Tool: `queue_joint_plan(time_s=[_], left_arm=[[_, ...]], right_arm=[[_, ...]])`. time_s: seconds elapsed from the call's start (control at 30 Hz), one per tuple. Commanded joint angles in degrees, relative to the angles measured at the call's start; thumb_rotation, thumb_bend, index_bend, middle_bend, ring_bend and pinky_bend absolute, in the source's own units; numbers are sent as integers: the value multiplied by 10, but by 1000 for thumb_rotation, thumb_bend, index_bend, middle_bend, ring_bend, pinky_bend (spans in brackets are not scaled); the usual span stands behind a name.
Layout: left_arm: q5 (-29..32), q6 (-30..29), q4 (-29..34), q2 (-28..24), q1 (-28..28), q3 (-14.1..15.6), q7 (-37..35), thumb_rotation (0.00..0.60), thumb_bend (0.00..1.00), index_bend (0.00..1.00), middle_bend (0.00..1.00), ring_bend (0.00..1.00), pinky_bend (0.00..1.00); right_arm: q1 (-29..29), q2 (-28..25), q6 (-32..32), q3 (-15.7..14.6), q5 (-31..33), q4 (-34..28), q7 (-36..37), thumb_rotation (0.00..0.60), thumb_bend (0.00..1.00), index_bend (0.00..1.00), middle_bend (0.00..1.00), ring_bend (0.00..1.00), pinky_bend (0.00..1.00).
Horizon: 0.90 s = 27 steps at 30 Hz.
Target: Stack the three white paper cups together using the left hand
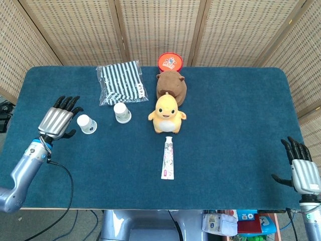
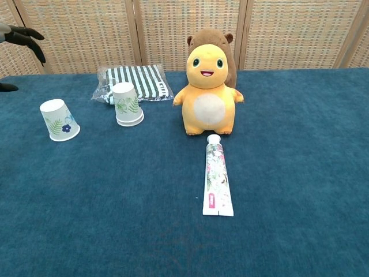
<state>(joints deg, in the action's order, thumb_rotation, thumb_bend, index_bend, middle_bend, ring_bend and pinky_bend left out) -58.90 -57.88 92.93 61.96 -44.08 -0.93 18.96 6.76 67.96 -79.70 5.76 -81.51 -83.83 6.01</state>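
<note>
Left hand (image 1: 58, 120) hovers empty, fingers (image 1: 67, 103) spread, just beside the nearest upturned paper cup (image 1: 86, 123): light, crushable, best grasped gently round its wall.

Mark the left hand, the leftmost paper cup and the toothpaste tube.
left hand (image 1: 56, 122): head view, back of the hand.
leftmost paper cup (image 2: 59, 120): chest view, side wall.
toothpaste tube (image 2: 217, 180): chest view, mid body.
</note>
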Motion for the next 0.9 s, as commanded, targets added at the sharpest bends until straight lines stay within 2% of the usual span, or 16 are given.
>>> queue_joint_plan(time_s=[0.03, 0.27, 0.53, 0.9], left_arm=[[-14, 4, -41, 13, 21, 6, -36, 600, 311, 241, 0, 0, 0], [-10, 32, -100, 36, 27, -6, -65, 600, 311, 243, 0, 0, 0], [43, 105, -196, 105, 3, -29, -55, 600, 311, 250, 0, 0, 0], [81, 140, -243, 146, -16, -46, -23, 600, 310, 260, 0, 0, 0]], right_arm=[[1, 3, -2, -5, -8, -8, -15, 600, 76, 0, 0, 0, 0], [3, 5, 0, -7, -7, -13, -28, 600, 76, 0, 0, 0, 0], [4, 5, 4, -9, -6, -11, -28, 600, 76, 0, 0, 0, 0], [3, 4, 2, -8, -4, -9, -22, 600, 76, 0, 0, 0, 0]])
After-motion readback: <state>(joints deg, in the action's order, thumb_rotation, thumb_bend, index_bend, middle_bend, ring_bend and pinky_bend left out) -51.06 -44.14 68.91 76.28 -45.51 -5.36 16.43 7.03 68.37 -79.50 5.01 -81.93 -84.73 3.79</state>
